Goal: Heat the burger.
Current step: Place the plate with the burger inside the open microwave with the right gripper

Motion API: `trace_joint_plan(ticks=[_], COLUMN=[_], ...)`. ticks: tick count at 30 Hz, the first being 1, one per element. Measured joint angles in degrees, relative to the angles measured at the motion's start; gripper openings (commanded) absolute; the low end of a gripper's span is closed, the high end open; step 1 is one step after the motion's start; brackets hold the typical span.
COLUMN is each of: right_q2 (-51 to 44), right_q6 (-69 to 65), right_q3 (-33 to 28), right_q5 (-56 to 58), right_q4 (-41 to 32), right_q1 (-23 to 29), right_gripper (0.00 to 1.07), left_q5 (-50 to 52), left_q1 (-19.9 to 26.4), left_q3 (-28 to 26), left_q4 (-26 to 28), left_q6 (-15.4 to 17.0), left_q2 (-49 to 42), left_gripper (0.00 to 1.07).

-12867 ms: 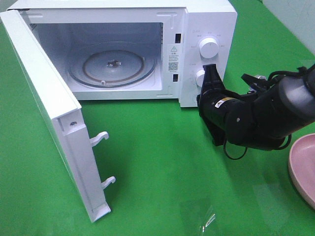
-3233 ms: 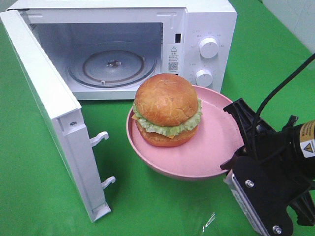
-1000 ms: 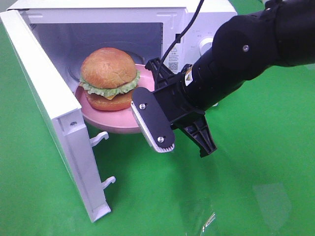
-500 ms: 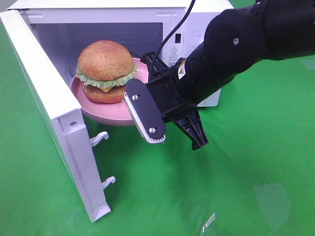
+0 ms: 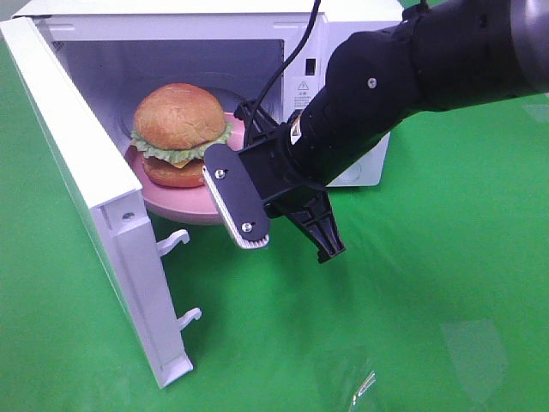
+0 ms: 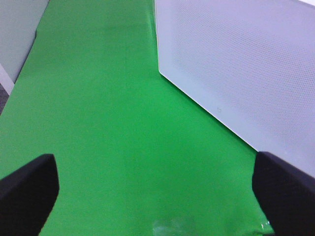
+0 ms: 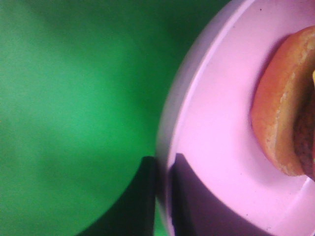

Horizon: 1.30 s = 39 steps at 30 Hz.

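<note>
The burger (image 5: 178, 120), with golden-brown bun, green lettuce and yellow cheese, sits on a pink plate (image 5: 176, 202). My right gripper (image 5: 244, 136) is shut on the plate's right rim and holds it in the open mouth of the white microwave (image 5: 171, 24), above the cavity floor. In the right wrist view the fingers (image 7: 150, 196) clamp the plate's rim (image 7: 216, 123), with the burger (image 7: 278, 123) beyond them. My left gripper (image 6: 157, 196) is open and empty over the green cloth, and it does not show in the exterior view.
The microwave door (image 5: 81, 176) stands swung open at the left, with two latch hooks (image 5: 176, 240) on its edge. Its outer face fills only the upper right of the left wrist view (image 6: 246, 64). Control knobs are hidden behind my right arm. Green cloth (image 5: 412, 326) covers the table.
My right gripper has carried the plate and burger a little further left and deeper into the microwave's opening. The door has not moved.
</note>
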State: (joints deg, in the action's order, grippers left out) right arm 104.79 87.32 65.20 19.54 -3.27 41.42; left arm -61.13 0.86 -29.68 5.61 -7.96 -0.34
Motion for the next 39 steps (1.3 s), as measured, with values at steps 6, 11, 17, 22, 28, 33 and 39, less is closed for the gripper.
trace_joint_plan(ticks=[6, 11, 17, 22, 28, 33, 39], right_q2=[1.3, 2.9, 3.2, 3.2, 3.2, 3.2, 4.4], right_q6=[-0.3, -1.5, -1.8, -1.8, -1.8, -1.8, -1.9], right_q3=[1.7, 3.8, 4.8, 4.8, 4.8, 4.8, 6.0], right_q5=[-0.1, 0.1, 0.2, 0.2, 0.1, -0.1, -0.2], right_q4=[0.0, 0.2, 1.1, 2.2, 4.1, 5.8, 6.5], right_q1=[0.0, 0.0, 0.0, 0.0, 0.0, 0.0, 0.0], right_gripper=[0.0, 0.0, 0.0, 0.0, 0.0, 0.0, 0.0], left_q5=[0.0, 0.0, 0.0, 0.0, 0.0, 0.0, 0.0], left_q1=[0.0, 0.0, 0.0, 0.0, 0.0, 0.0, 0.0], left_q3=[0.0, 0.0, 0.0, 0.0, 0.0, 0.0, 0.0], left_q4=[0.0, 0.0, 0.0, 0.0, 0.0, 0.0, 0.0], left_q6=[0.0, 0.0, 0.0, 0.0, 0.0, 0.0, 0.0], left_q2=[0.0, 0.0, 0.0, 0.0, 0.0, 0.0, 0.0], left_gripper=[1.0, 1.0, 1.0, 1.0, 1.0, 1.0, 1.0])
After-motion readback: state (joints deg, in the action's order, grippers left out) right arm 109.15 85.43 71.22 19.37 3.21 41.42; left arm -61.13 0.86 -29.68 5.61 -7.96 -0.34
